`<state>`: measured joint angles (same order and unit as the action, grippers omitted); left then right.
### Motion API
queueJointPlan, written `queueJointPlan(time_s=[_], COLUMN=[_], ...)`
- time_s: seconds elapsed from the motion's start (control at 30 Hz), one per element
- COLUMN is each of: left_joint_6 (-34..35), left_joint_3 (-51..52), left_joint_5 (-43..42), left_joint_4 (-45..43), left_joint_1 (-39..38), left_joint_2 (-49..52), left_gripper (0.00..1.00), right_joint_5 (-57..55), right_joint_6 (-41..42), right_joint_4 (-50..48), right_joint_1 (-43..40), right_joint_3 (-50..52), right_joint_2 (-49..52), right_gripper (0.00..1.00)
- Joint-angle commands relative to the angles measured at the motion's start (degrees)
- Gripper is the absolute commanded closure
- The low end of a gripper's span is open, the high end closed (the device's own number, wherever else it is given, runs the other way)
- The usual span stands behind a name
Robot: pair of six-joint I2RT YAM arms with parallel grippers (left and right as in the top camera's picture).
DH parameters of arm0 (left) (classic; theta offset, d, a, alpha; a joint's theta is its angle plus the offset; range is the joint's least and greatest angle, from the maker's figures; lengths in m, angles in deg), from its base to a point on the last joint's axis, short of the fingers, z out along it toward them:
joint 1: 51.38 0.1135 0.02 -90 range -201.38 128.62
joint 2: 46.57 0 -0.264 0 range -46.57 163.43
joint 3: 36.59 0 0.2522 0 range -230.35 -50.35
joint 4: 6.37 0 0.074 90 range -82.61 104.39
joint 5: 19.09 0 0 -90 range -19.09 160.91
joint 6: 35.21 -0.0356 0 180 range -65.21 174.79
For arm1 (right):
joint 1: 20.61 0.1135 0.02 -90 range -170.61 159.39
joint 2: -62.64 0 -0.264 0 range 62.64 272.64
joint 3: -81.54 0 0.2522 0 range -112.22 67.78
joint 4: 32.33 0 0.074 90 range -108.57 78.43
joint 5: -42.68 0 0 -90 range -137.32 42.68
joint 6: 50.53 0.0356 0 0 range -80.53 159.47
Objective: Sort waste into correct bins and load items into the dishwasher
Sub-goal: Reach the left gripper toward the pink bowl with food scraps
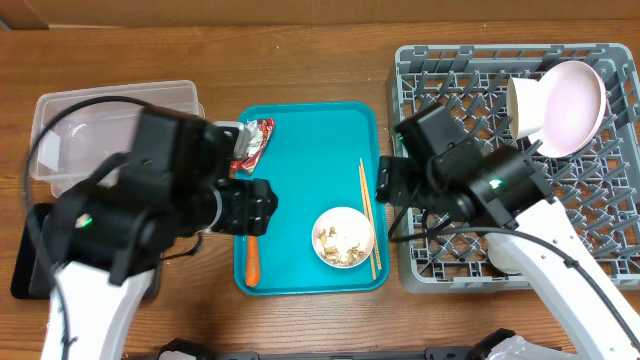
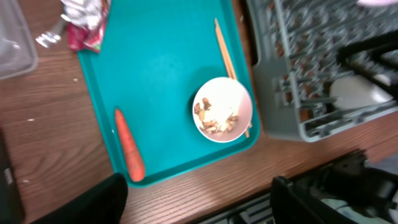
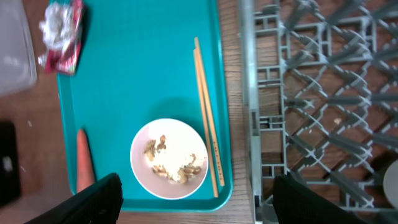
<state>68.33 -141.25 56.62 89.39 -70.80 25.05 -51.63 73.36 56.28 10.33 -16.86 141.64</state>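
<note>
Teal plastic serving tray (image 1: 310,150) holds white round bowl (image 1: 352,220) with beige scraps (image 1: 340,246), thin wooden chopsticks (image 1: 368,215), orange carrot (image 1: 253,260), crumpled red-and-white wrapper (image 1: 255,140). Left gripper (image 1: 262,206), right gripper (image 1: 385,181): fingers apart, gripping nothing, at opposite tray edges.

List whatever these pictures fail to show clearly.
Black tray: overhead, mostly covered by the left arm.
Rack left side: overhead, partly under the right arm.
Scraps in the bowl: too small to identify, every view.
Wrapper: right wrist, print blurred.
</note>
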Motion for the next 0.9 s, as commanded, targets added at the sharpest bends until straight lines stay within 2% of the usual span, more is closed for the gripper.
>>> queueJointPlan(time_s=[0.0, 0.17, 0.27, 0.33, 0.47, 0.6, 0.87], left_joint_6=[0.4, 0.3, -0.3, -0.8, -2.0, -6.2, -12.3], left_joint_3=[4.4, 9.1, 11.8, 13.6, 16.1, 16.8, 16.8], left_joint_5=[1.5, 6.0, 8.5, 8.5, 8.3, 4.2, 1.6], left_joint_4=[-3.8, -10.4, -14.7, -18.0, -23.7, -27.3, -30.8], left_joint_1=[-3.5, -9.4, -11.6, -12.5, -13.6, -14.1, -14.2], left_joint_2=[2.1, 5.6, 8.5, 10.7, 16.5, 22.9, 34.8], left_gripper=[0.3, 0.43, 0.49, 0.53, 0.53, 0.54, 0.57], right_joint_5=[1.4, 1.4, 1.5, 1.5, 1.5, 1.4, 1.4], right_joint_6=[3.5, 3.5, 3.5, 3.5, 3.5, 3.5, 3.5], right_joint_4=[-0.1, 0.7, 1.4, 1.8, 2.5, 4.0, 5.2], right_joint_1=[-2.8, -6.4, -8.5, -9.5, -9.8, -9.8, -9.8], right_joint_3=[-0.3, -0.3, -0.3, -0.3, -0.3, -0.3, -0.3], right_joint_2=[-4.5, -10.6, -14.0, -15.8, -17.9, -18.1, -17.9], right_gripper=[0.2, 0.18, 0.08, 0.07, 0.04, 0.04, 0.03])
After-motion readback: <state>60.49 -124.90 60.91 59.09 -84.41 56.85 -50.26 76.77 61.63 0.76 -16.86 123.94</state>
